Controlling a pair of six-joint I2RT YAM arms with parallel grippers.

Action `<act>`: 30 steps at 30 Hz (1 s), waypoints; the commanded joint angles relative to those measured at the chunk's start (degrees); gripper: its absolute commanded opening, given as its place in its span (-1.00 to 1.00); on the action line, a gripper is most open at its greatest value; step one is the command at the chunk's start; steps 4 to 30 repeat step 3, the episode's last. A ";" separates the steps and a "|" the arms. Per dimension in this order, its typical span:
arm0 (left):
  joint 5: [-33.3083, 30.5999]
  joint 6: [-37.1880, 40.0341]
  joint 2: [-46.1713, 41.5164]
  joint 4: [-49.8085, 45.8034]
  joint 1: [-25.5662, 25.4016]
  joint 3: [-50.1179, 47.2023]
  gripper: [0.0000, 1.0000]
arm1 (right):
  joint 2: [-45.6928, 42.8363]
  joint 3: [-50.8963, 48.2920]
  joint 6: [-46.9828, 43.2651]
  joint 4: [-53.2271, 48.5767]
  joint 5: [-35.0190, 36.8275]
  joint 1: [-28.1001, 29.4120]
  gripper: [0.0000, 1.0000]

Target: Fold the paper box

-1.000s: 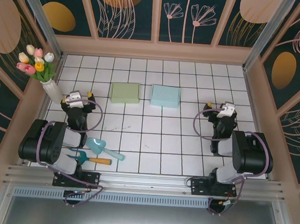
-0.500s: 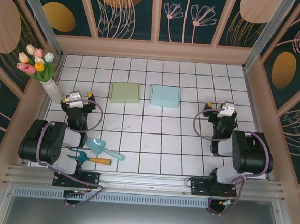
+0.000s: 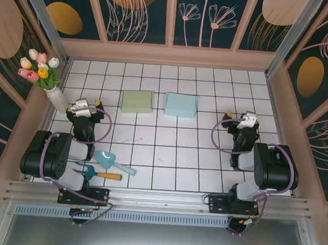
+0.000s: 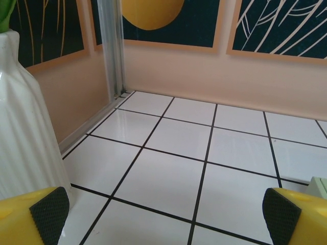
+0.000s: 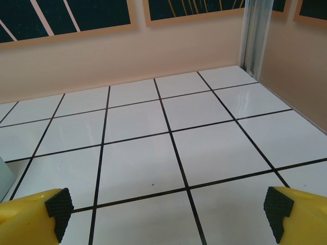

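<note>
Left gripper (image 3: 84, 106): fingers wide apart, empty, just beside white vase (image 3: 55, 98).
Right gripper (image 3: 242, 118): fingers wide apart, empty, over bare tiles on the right.
Paper boxes: green box (image 3: 136, 101) and blue box (image 3: 180, 105) lay flat side by side, toward far wall, neither gripper touching them.
Near left base: teal trowel (image 3: 112, 163), orange-handled fork (image 3: 100, 174).

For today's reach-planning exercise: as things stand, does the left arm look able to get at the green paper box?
Probably yes. The left end effector stands open, and bare tiles lie between it and the green paper box. The vase stands on its other side, off that path.
</note>
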 commanded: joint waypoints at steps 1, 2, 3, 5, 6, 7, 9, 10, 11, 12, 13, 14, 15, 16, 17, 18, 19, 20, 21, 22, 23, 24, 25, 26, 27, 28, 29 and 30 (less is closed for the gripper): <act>1.83 -0.59 0.50 0.48 0.53 0.43 0.98 | 0.41 0.91 0.81 0.35 -1.07 -0.39 0.98; 2.28 -0.72 -0.06 0.49 0.53 -0.02 0.97 | 0.43 0.91 0.83 0.35 -1.02 -0.34 0.98; 2.13 -0.53 0.20 1.50 0.53 -0.32 0.98 | 0.39 0.89 0.81 0.35 -1.08 -0.37 0.98; 2.13 -0.53 0.20 1.50 0.53 -0.32 0.98 | 0.39 0.89 0.81 0.35 -1.08 -0.37 0.98; 2.13 -0.53 0.20 1.50 0.53 -0.32 0.98 | 0.39 0.89 0.81 0.35 -1.08 -0.37 0.98; 2.13 -0.53 0.20 1.50 0.53 -0.32 0.98 | 0.39 0.89 0.81 0.35 -1.08 -0.37 0.98; 2.13 -0.53 0.20 1.50 0.53 -0.32 0.98 | 0.39 0.89 0.81 0.35 -1.08 -0.37 0.98; 2.13 -0.53 0.20 1.50 0.53 -0.32 0.98 | 0.39 0.89 0.81 0.35 -1.08 -0.37 0.98; 2.13 -0.53 0.20 1.50 0.53 -0.32 0.98 | 0.39 0.89 0.81 0.35 -1.08 -0.37 0.98; 2.13 -0.53 0.20 1.50 0.53 -0.32 0.98 | 0.39 0.89 0.81 0.35 -1.08 -0.37 0.98; 2.13 -0.53 0.20 1.50 0.53 -0.32 0.98 | 0.39 0.89 0.81 0.35 -1.08 -0.37 0.98; 2.13 -0.53 0.20 1.50 0.53 -0.32 0.98 | 0.39 0.89 0.81 0.35 -1.08 -0.37 0.98; 2.13 -0.53 0.20 1.50 0.53 -0.32 0.98 | 0.39 0.89 0.81 0.35 -1.08 -0.37 0.98; 2.13 -0.53 0.20 1.50 0.53 -0.32 0.98 | 0.39 0.89 0.81 0.35 -1.08 -0.37 0.98; 2.13 -0.53 0.20 1.50 0.53 -0.32 0.98 | 0.39 0.89 0.81 0.35 -1.08 -0.37 0.98; 2.13 -0.53 0.20 1.50 0.53 -0.32 0.98 | 0.39 0.89 0.81 0.35 -1.08 -0.37 0.98; 2.13 -0.53 0.20 1.50 0.53 -0.32 0.98 | 0.39 0.89 0.81 0.35 -1.08 -0.37 0.98; 2.13 -0.53 0.20 1.50 0.53 -0.32 0.98 | 0.39 0.89 0.81 0.35 -1.08 -0.37 0.98; 2.13 -0.53 0.20 1.50 0.53 -0.32 0.98 | 0.39 0.89 0.81 0.35 -1.08 -0.37 0.98; 2.13 -0.53 0.20 1.50 0.53 -0.32 0.98 | 0.39 0.89 0.81 0.35 -1.08 -0.37 0.98; 2.13 -0.53 0.20 1.50 0.53 -0.32 0.98 | 0.39 0.89 0.81 0.35 -1.08 -0.37 0.98; 2.13 -0.53 0.20 1.50 0.53 -0.32 0.98 | 0.39 0.89 0.81 0.35 -1.08 -0.37 0.98; 2.13 -0.53 0.20 1.50 0.53 -0.32 0.98 | 0.39 0.89 0.81 0.35 -1.08 -0.37 0.98; 2.13 -0.53 0.20 1.50 0.53 -0.32 0.98 | 0.39 0.89 0.81 0.35 -1.08 -0.37 0.98; 2.13 -0.53 0.20 1.50 0.53 -0.32 0.98 | 0.39 0.89 0.81 0.35 -1.08 -0.37 0.98; 2.13 -0.53 0.20 1.50 0.53 -0.32 0.98 | 0.39 0.89 0.81 0.35 -1.08 -0.37 0.98; 2.13 -0.53 0.20 1.50 0.53 -0.32 0.98 | 0.39 0.89 0.81 0.35 -1.08 -0.37 0.98; 2.13 -0.53 0.20 1.50 0.53 -0.32 0.98 | 0.39 0.89 0.81 0.35 -1.08 -0.37 0.98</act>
